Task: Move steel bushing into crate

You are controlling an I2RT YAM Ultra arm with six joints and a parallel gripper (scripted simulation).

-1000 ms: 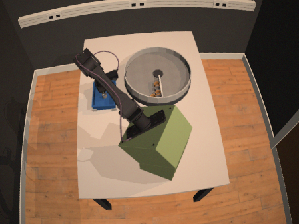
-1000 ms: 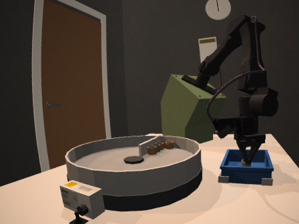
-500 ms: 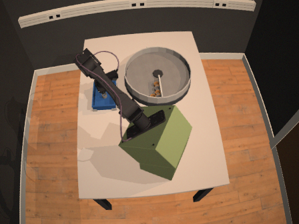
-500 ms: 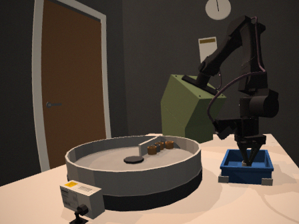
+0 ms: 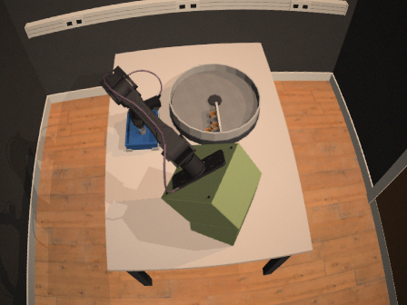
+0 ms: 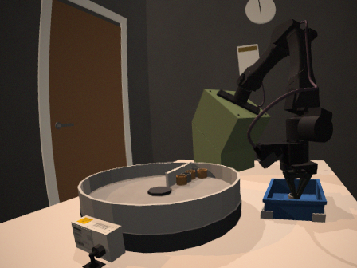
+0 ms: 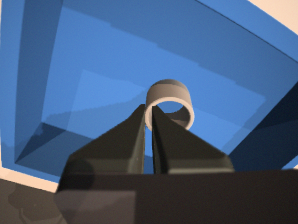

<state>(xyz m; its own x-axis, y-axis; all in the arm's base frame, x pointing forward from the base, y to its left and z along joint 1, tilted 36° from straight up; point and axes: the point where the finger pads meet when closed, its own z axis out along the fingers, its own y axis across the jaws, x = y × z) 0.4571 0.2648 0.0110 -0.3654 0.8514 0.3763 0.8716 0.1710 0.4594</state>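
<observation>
My gripper (image 7: pixel 148 112) (image 6: pixel 296 195) (image 5: pixel 142 132) reaches down inside the blue crate (image 7: pixel 100 60) (image 6: pixel 279 205) (image 5: pixel 136 142). Its fingers are shut on the near wall of a grey steel bushing (image 7: pixel 170 92), a short ring standing upright just above or on the crate floor; I cannot tell which. In the exterior view the bushing (image 6: pixel 292 195) shows only as a pale spot at the fingertips. The grey turntable (image 5: pixel 236 91) (image 6: pixel 159 215) stands beside the crate. Three brown bushings (image 5: pixel 212 122) (image 6: pixel 191 175) sit in a row beside its white divider bar (image 5: pixel 219 115).
A large green box (image 5: pixel 218 195) (image 6: pixel 219 132) carries the arm's base and stands close to both turntable and crate. A small white labelled box (image 6: pixel 96 235) sits on the table in front of the turntable. The table edge lies just beyond the crate.
</observation>
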